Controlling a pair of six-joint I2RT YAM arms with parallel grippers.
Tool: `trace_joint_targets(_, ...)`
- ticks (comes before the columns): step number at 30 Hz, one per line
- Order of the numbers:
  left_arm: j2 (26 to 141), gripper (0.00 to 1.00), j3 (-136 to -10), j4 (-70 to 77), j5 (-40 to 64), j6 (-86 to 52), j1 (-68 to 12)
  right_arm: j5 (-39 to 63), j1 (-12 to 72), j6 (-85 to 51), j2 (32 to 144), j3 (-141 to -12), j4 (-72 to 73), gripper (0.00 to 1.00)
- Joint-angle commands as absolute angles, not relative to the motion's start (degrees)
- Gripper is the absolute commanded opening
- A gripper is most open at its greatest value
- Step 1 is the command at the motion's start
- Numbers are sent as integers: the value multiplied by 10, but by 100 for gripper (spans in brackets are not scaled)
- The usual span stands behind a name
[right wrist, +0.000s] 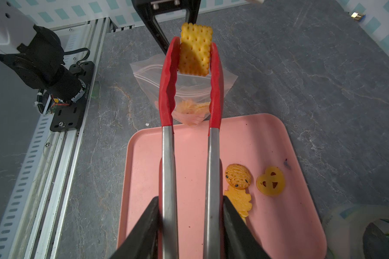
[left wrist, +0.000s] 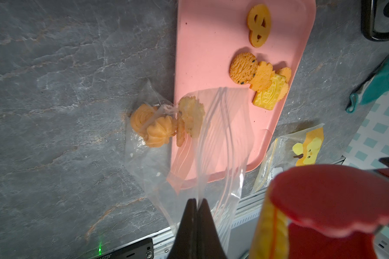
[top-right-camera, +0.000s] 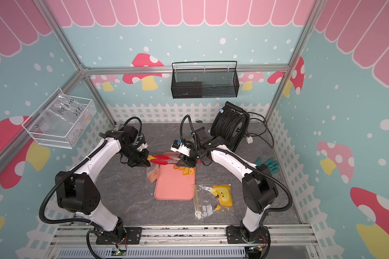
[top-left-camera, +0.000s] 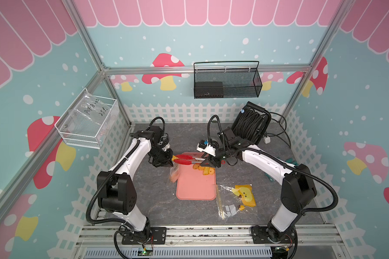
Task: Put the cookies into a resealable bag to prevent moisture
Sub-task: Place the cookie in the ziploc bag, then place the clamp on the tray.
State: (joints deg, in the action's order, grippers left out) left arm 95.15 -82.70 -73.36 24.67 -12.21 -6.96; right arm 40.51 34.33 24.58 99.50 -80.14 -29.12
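White arm links (top-left-camera: 135, 163), black joints (top-left-camera: 119, 192), ribbed black cables (top-left-camera: 93, 200), black base plates (top-left-camera: 158, 234).

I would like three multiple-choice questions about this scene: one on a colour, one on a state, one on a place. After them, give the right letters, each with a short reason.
1. What colour is the tray?
A. white
B. pink
C. green

2. In what state is the left gripper?
A. shut on the edge of the resealable bag
B. wide open, holding nothing
C. shut, holding nothing

3. Where is the square cracker?
A. flat on the tray
B. at the bottom of the resealable bag
C. between the red tips of the tongs

Answers:
1 B: the tray is pink in every view.
2 A: in the left wrist view the two fingers meet with the clear plastic pinched between them.
3 C: in the right wrist view the two tips press on the cracker's two sides.
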Motion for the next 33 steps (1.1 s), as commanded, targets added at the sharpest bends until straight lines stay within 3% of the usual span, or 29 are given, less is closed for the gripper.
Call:
trace_joint_targets(1, 939, 0, -842, -744, 248, -120, -64, 439, 348, 265, 1000, -826, -291, 51)
trace_joint_targets(11, 937, 0, -848, -749, 247, -118, -64, 388, 336, 272, 946, -805, -307, 57)
trace_joint_targets(18, 923, 0, -853, -756, 241, -117, -64, 196, 309, 281, 863, -731, -338, 59)
trace_joint_targets(23, 920, 0, -856, -755, 245, -119, -64, 135, 308, 300, 855, -687, -347, 61)
trace_joint_targets(30, 907, 0, -850, -755, 245, -116, -67, 237, 327, 277, 820, -573, -210, 64)
trace_joint_targets(33, 902, 0, -838, -752, 244, -119, -68, 234, 356, 254, 818, -516, -125, 65)
